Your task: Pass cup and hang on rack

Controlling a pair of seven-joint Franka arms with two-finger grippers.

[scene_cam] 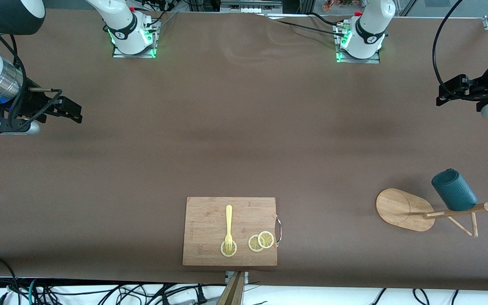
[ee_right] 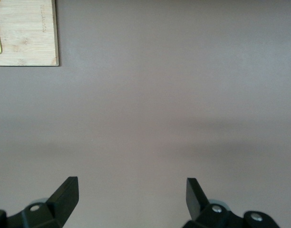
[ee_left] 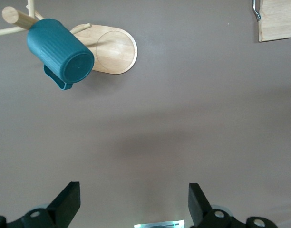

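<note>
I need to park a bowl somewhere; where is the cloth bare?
Bare cloth runs between the cutting board and the robot bases, and between board and rack. It is crowded where the cup hangs on the rack. Both claws, left and right, hang open.

Wooden cutting board [scene_cam: 230,231] on the brown table [scene_cam: 235,127], close to the edge nearest the front camera, about midway between the two arms' ends. Metal handle [scene_cam: 278,230] on the board's side toward the left arm's end. Yellow fork [scene_cam: 228,226] lying on the board, tines over one lemon slice [scene_cam: 228,249]. Two overlapping lemon slices [scene_cam: 261,241] beside it, toward the handle.
</note>
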